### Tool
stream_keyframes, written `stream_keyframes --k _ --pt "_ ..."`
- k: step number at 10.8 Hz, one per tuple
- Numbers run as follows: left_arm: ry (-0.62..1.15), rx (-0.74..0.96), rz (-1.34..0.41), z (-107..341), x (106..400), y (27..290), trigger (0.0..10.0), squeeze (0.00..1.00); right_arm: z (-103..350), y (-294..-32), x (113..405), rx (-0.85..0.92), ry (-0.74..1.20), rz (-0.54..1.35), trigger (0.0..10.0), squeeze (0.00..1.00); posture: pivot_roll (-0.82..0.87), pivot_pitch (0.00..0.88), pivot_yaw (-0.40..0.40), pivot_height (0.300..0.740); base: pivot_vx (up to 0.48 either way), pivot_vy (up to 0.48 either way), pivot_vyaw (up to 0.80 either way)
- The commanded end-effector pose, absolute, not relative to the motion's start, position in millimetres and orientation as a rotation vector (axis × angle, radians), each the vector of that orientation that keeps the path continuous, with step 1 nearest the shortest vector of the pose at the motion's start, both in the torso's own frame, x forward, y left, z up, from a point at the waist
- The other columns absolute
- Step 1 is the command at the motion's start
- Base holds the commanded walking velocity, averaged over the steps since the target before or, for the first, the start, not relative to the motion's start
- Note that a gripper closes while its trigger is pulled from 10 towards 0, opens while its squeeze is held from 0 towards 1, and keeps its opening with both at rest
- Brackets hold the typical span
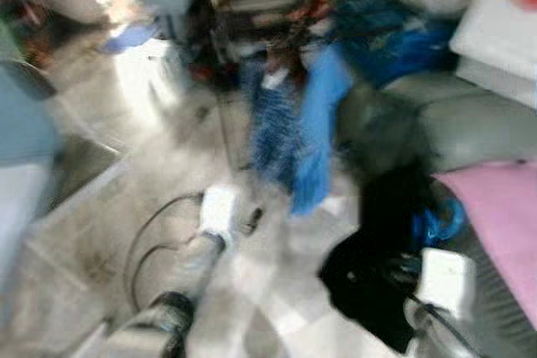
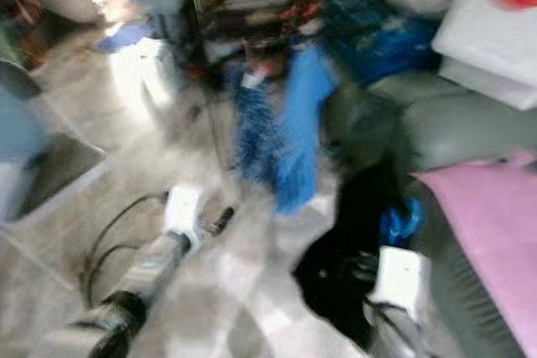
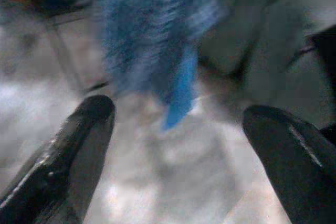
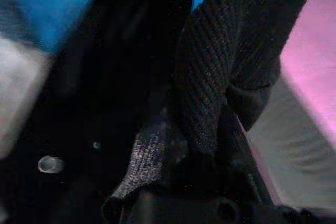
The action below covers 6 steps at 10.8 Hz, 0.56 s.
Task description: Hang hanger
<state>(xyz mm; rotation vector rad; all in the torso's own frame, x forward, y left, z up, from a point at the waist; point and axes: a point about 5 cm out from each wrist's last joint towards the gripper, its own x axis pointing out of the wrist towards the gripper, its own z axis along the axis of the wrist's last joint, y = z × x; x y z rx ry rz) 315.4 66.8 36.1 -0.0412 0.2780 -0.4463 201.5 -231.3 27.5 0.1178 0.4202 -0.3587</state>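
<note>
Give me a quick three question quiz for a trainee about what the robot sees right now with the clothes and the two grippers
1. True or false: the left gripper has its fingers spread apart with nothing between them.
2. What does the right gripper carry? A) a white towel B) a dark knitted garment C) a red box
3. Fill in: to the robot's right, beside the grey sofa, lies a ____ cloth.

Key
1. True; in the left wrist view the two black fingers stand wide apart, with blue hanging clothes ahead of them.
2. B; the knit drapes over the gripper in the right wrist view.
3. Pink.
</note>
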Motion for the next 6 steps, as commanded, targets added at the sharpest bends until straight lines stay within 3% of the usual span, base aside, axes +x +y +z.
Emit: stream_keyframes --k 1,6 --pt "0.289 -0.018 -0.411 33.8 317.5 84.8 10.0 0.0 43.3 -223.0 214.2 0.133 0.338 -0.326 10.0 0.0 -0.11 0.0 0.009 0.74 0.469 0.0 0.0" --pt "0.292 -0.013 -0.409 34.1 317.8 82.8 10.0 0.0 44.3 -222.8 216.9 0.117 0.34 -0.29 10.0 0.0 -0.11 0.0 0.007 0.74 0.48 0.0 0.0"
